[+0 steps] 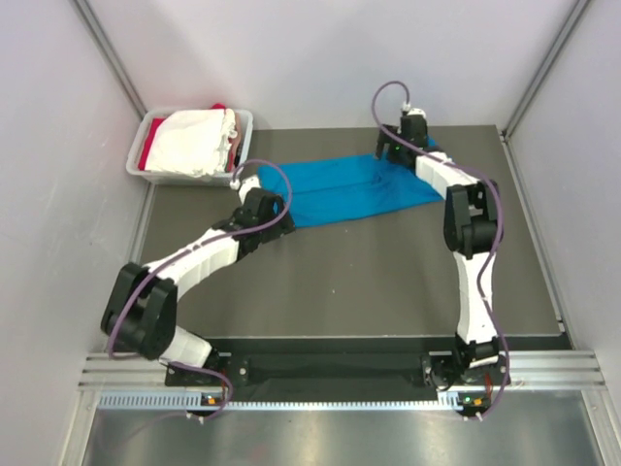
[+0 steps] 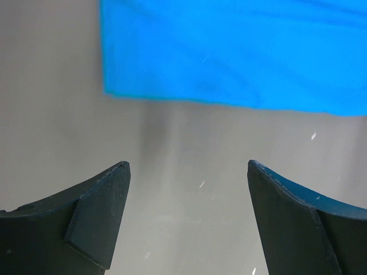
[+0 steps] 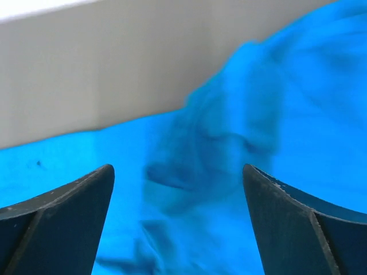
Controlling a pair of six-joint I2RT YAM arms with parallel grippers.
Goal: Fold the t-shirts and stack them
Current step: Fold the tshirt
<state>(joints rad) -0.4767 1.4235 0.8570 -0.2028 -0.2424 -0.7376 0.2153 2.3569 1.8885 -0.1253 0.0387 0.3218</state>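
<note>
Blue t-shirt (image 1: 351, 190) flat, long axis left-right.

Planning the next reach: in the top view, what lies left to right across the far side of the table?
First the grey tub holding a white t-shirt → left gripper → blue t-shirt. The right gripper overlaps that shirt, so it is omitted.
</note>
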